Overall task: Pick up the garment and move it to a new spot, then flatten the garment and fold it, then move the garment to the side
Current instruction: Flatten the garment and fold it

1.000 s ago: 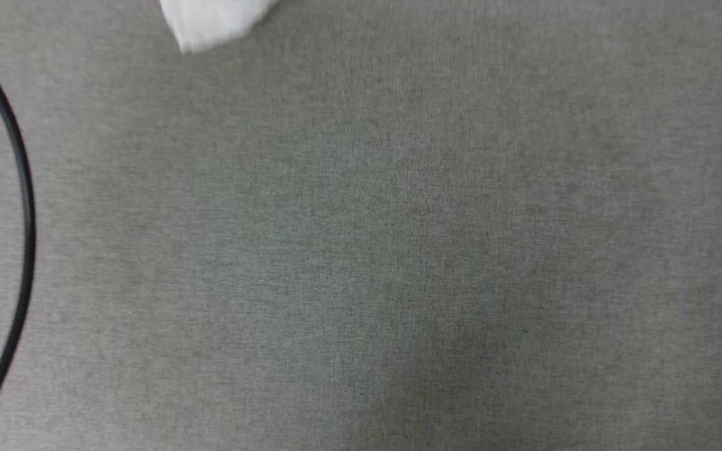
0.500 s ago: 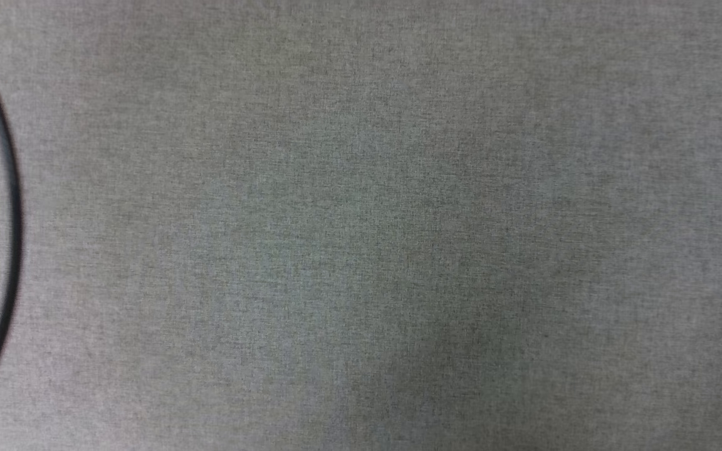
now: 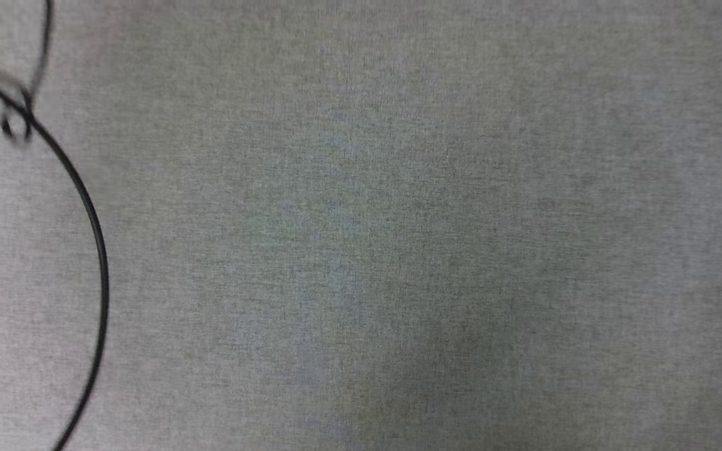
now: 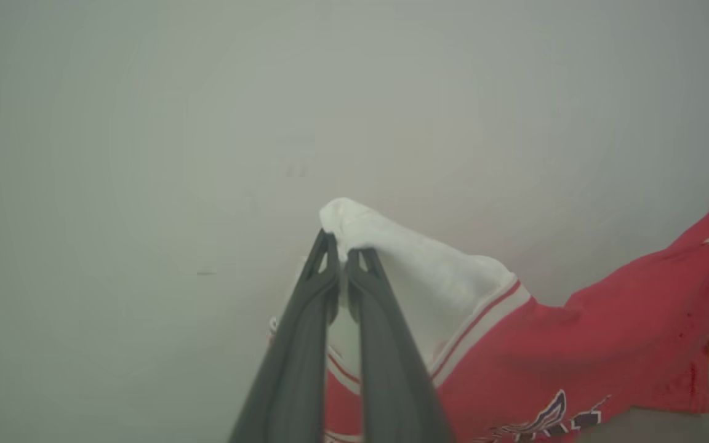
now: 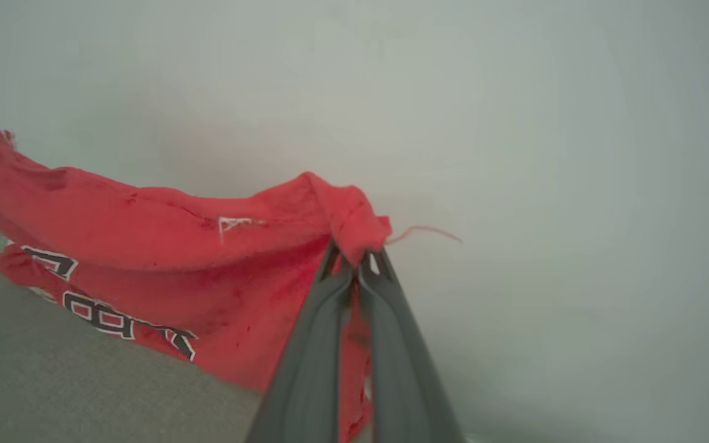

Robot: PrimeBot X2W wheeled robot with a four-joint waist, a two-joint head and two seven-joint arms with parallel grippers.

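While the left hand is pressed together on the white sleeve of the garment, the right hand pinches a red edge. The garment hangs stretched between both hands, above the grey cloth surface.

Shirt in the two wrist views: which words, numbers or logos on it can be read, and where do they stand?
Nothing reads clearly.
Black white-outlined lettering on the red shirt: folded and cut off, unreadable.
Small white mark near its upper edge: too small to read.
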